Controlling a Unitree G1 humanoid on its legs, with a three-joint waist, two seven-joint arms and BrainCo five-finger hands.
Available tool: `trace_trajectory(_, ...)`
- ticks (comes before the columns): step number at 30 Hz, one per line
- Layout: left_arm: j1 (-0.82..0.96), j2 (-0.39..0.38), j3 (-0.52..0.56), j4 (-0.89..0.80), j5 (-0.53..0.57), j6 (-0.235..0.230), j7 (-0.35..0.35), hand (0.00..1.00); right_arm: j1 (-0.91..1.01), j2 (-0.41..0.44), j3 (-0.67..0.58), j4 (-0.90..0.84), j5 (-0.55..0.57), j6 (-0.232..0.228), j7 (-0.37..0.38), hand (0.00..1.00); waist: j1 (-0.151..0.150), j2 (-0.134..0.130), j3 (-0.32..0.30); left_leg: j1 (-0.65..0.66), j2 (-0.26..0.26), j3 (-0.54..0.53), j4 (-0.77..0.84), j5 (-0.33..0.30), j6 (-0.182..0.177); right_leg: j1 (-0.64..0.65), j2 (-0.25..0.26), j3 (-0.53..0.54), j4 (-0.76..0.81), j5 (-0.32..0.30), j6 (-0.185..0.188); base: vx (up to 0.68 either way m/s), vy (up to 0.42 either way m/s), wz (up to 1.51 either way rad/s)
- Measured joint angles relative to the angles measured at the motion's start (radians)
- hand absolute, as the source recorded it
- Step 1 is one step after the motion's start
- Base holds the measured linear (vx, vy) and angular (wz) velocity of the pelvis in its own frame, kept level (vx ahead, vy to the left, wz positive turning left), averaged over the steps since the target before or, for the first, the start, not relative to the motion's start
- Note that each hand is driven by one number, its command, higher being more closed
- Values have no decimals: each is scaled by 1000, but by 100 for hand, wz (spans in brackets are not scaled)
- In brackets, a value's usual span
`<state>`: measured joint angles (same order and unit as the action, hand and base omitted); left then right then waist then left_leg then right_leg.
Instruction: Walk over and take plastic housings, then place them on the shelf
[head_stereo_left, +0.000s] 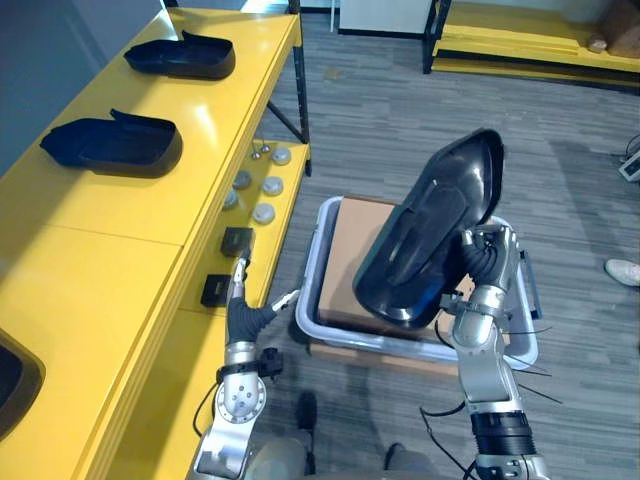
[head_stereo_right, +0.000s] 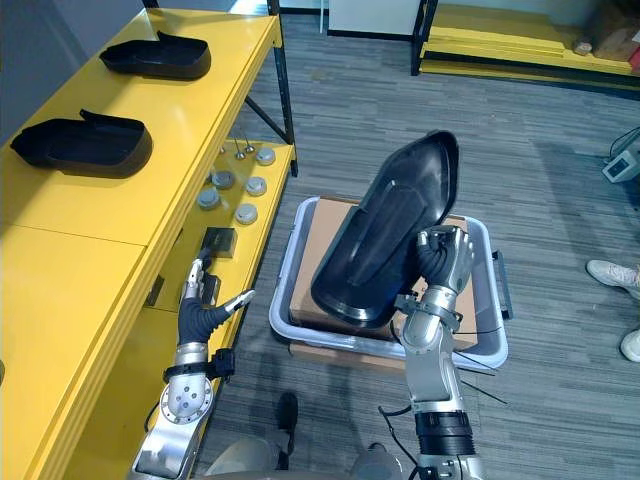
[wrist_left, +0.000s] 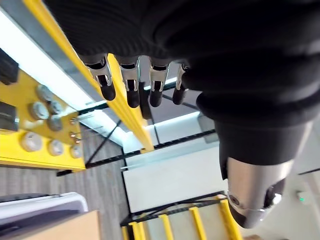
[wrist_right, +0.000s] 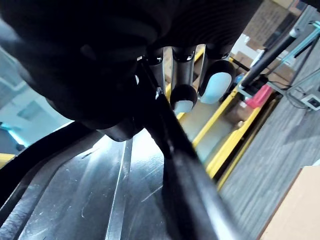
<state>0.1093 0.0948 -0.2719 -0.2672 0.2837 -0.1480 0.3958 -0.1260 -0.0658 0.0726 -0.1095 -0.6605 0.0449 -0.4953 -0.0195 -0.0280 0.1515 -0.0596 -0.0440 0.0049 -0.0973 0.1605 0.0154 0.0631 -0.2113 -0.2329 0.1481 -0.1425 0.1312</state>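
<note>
Shelved housings (head_stereo_left: 115, 145) are lying on the left shelf (head_stereo_left: 120, 215); the left hand (head_stereo_right: 205, 312) is being held open, empty. A third housing (head_stereo_left: 430, 230) is being gripped by the curled right hand (head_stereo_left: 487, 262) above the bin (head_stereo_left: 310, 285), probably needing carrying left to the shelf.

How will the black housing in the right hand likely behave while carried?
Probably stiff: the housing shows no sag though the right hand grips it near one edge. Likely light for its size, since one hand holds it tilted up. Its glossy surface may slip in the fingers.
</note>
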Motion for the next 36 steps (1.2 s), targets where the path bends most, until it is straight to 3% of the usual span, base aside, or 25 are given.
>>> trace_trajectory(11, -103, 7, -101, 0, 21, -13, -1, 0, -3, -20, 105, -66, -20, -10, 19, 100, -19, 0, -43, 3, 11, 28, 0, 0, 0, -16, 9, 45, -11, 21, -4, -19, -4, -12)
trace_trajectory(21, -138, 8, -167, 6, 52, -7, -4, 0, -35, -23, 180, -66, -22, -22, 41, 100, -19, 1, -71, 5, 28, 39, -6, 3, -4, -22, 25, 57, -12, 25, -9, -23, -9, -3)
trace_trajectory(22, -143, 8, -167, 13, 52, -7, -3, 100, -35, -23, 179, -66, -21, -22, 41, 100, -18, 0, -79, 5, 29, 40, -6, 3, -5, -22, 27, 60, -12, 25, -9, -13, -16, -5)
trace_trajectory(36, -215, 25, -147, 93, -11, 15, 66, 100, -35, -74, 208, -66, 31, -19, 41, 100, -20, -1, -118, 5, 46, 56, -6, 10, -13, -35, 41, 90, -13, 34, -13, -6, -9, -5)
